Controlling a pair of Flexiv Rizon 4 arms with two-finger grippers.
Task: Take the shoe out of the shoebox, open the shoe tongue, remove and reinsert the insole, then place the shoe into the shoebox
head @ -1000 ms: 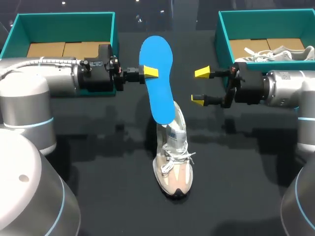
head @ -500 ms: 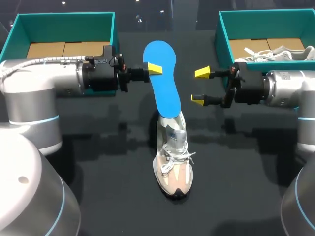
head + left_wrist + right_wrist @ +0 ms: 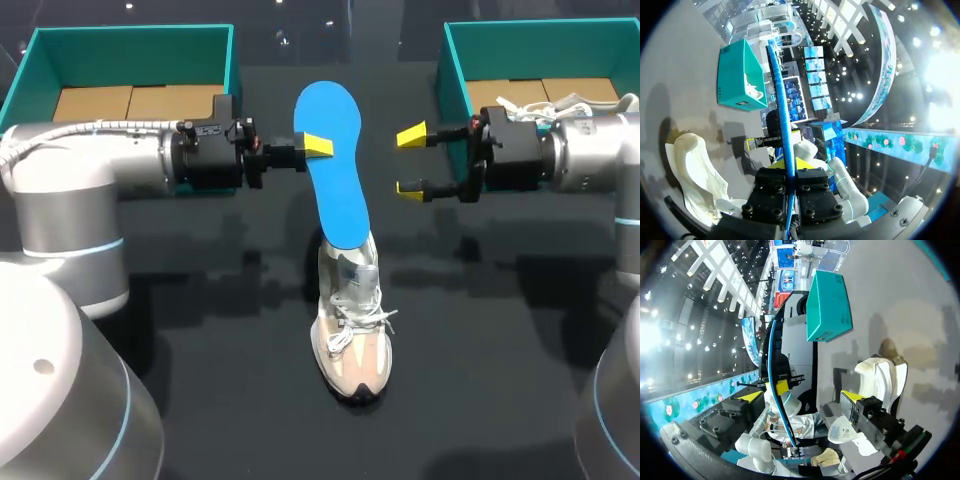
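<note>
A blue insole (image 3: 335, 165) stands nearly upright with its lower end tucked into the beige and white shoe (image 3: 350, 310) on the black table. My left gripper (image 3: 315, 147) is shut on the insole's left edge near its upper end. In the left wrist view the insole (image 3: 782, 100) runs edge-on between the closed fingers, and the shoe (image 3: 695, 175) lies beside and below them. My right gripper (image 3: 412, 160) hangs open just right of the insole, touching nothing. In the right wrist view the insole (image 3: 772, 365) and shoe (image 3: 880, 380) lie ahead of its spread fingers.
A teal shoebox (image 3: 130, 32) with a cardboard floor sits at the back left, behind my left arm. A second teal shoebox (image 3: 540, 28) at the back right holds another white shoe (image 3: 530, 108), partly hidden by my right arm.
My left gripper has carried the insole's upper end to the right, and its lower end has moved right too. My right gripper has shifted slightly toward the back of the table, still open.
</note>
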